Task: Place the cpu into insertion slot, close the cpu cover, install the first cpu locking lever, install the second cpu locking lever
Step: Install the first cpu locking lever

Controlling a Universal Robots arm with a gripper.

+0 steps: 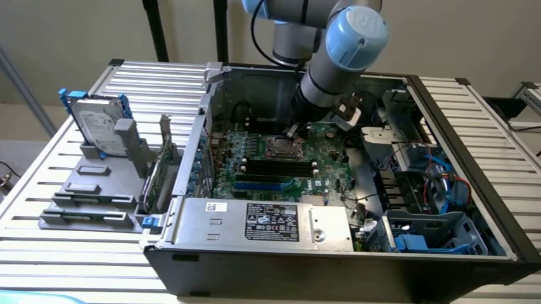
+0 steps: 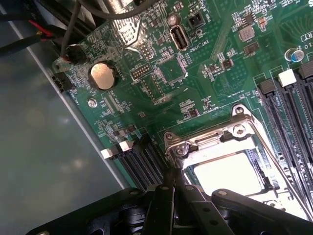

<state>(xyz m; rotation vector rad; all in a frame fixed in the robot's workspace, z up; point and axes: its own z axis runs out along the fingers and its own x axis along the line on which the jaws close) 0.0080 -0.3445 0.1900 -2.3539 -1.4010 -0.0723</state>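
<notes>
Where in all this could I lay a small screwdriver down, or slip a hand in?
Bare room lies on the slatted table behind the upright hard drive, and on its slats at the exterior view's right of the computer case. Inside it is crowded: the arm hangs over the insertion slot, with black memory slots packed alongside.

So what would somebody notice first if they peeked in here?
Probably the big grey and blue robot arm reaching down into the open computer case on the slatted table. Close up, the shiny cpu cover stands out on the green circuit board, with the pale cpu showing through its middle.
</notes>
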